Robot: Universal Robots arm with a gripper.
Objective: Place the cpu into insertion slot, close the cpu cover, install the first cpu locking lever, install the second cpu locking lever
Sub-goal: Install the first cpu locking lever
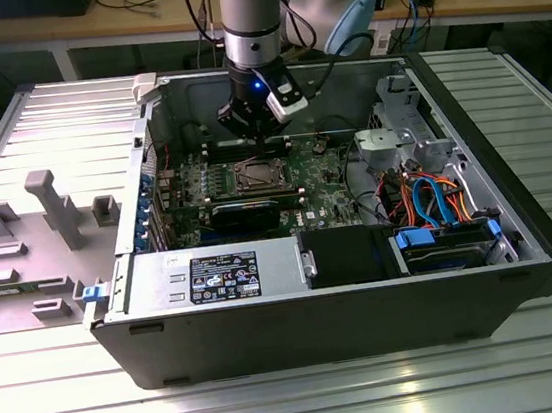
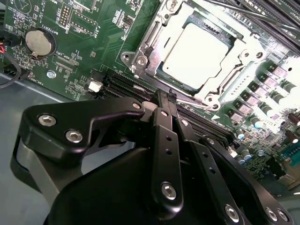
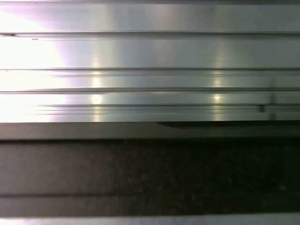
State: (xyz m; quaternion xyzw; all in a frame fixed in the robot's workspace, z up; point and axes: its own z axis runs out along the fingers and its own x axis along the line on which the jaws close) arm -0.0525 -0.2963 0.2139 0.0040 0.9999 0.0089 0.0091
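Note:
The cpu (image 2: 199, 54) lies flat in the insertion slot (image 2: 171, 82), its silver top glaring bright. The cpu cover (image 2: 157, 44), a silvery frame, lies down around it. A thin metal lever (image 2: 230, 79) runs along one side of the socket. My gripper (image 2: 166, 99) hovers just off the socket's edge, over the black memory slots, its black fingers (image 2: 165, 136) pressed together with nothing seen between them. In the exterior view the gripper (image 1: 259, 133) hangs inside the open computer case, just behind the socket (image 1: 255, 176) on the green board.
The case walls (image 1: 156, 131) ring the board. A black card (image 1: 245, 212) and power supply (image 1: 219, 277) sit in front, drive cage and blue-orange cables (image 1: 436, 197) at the exterior view's right. Grey fixtures (image 1: 50, 209) stand on the ribbed table (image 3: 150, 56).

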